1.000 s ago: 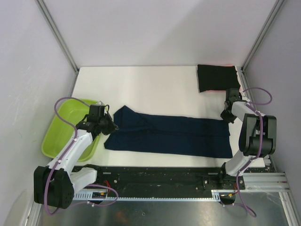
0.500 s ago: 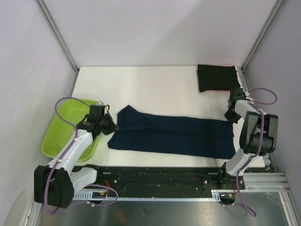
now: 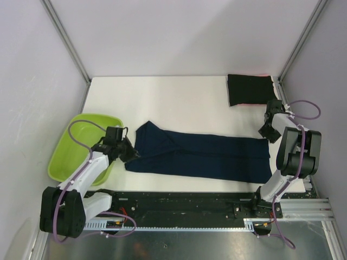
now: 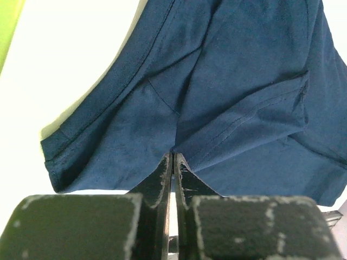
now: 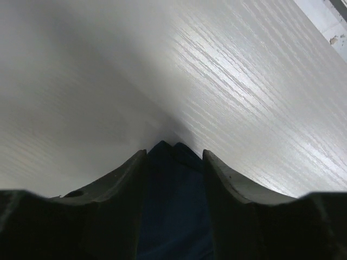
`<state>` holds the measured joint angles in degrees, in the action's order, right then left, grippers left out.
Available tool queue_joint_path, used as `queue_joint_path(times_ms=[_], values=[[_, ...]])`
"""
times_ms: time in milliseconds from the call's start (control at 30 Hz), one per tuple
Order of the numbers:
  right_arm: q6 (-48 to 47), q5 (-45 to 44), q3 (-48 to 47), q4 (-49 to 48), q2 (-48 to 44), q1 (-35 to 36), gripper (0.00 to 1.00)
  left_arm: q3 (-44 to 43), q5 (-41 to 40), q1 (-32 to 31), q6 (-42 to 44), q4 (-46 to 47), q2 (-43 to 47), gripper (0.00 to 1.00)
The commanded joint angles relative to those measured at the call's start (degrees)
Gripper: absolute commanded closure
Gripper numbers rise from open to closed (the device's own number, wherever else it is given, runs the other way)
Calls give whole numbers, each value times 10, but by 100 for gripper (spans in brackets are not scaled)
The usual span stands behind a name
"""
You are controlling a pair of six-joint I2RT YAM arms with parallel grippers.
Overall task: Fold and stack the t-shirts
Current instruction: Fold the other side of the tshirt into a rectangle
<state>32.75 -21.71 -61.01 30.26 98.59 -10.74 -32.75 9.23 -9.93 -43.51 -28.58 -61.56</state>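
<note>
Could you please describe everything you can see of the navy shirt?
The navy shirt is soft, matte cloth with stitched hems, folded into a long strip lying flat across the near side of the table. The left gripper is shut and empty just over its left end; the right gripper holds its jaws open around the right corner.

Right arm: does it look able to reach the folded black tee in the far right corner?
Probably yes. The right tool sits open over the end of the navy t-shirt, just short of the black t-shirt, with only bare table between them.
</note>
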Motion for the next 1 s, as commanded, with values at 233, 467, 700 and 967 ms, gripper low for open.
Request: queue_joint_path(times_ms=[233, 467, 700, 967], values=[[-21, 37, -75, 30, -83, 65, 48, -10, 21, -23, 20, 16, -18, 100], [-24, 138, -82, -20, -82, 174, 51, -7, -11, -83, 12, 16, 6, 100], [-26, 177, -106, -60, -35, 303, 53, 8, -27, -143, -14, 17, -1, 100], [-46, 229, -162, -102, 31, 422, 54, 9, -35, -172, -23, 17, -14, 100]])
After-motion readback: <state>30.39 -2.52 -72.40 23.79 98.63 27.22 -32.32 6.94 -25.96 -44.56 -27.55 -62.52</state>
